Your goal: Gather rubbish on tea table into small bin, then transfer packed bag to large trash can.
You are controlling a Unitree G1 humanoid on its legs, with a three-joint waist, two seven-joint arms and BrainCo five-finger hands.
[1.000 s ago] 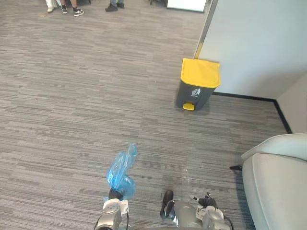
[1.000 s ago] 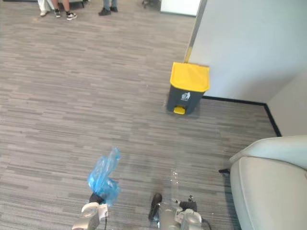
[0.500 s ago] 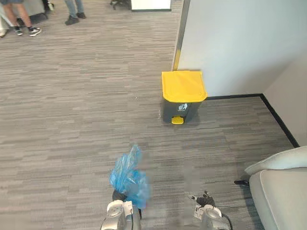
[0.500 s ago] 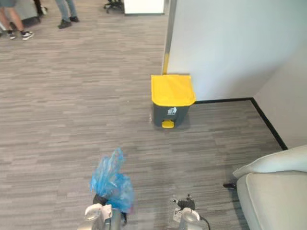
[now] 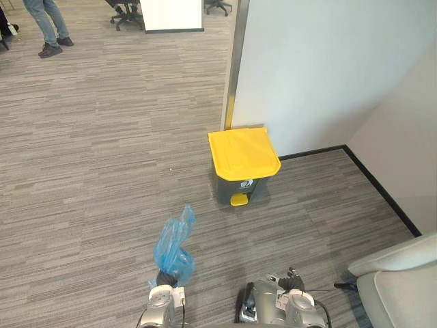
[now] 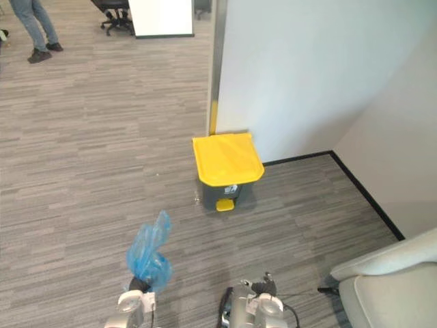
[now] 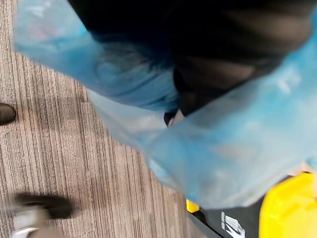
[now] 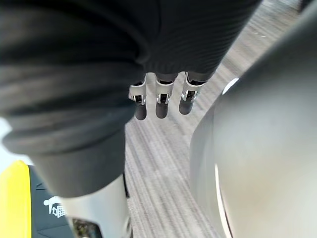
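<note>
Transfer stage, bag in carriage. The bag [image 5: 174, 240], thin translucent blue film, rises crumpled from the left hand [image 5: 162, 279] above the floor [image 5: 95, 171], well apart from the can [image 5: 242, 156], which stands on the floor at the foot of the wall [image 5: 321, 61] with its yellow lid down and a yellow pedal facing the robot. In the left wrist view the film [image 7: 233, 148] billows across the dark cover, and that hand is closed on the bag. The right hand [image 8: 162, 103] hangs low beside the body, fingers straight and apart from any object, holding nothing. Judged from its look, the bag is light, soft and shapeless, likely slippery and easily torn or snagged. The gathered neck, where the film bunches, appears the soundest place to hold. The lid will probably have to be raised before release.
</note>
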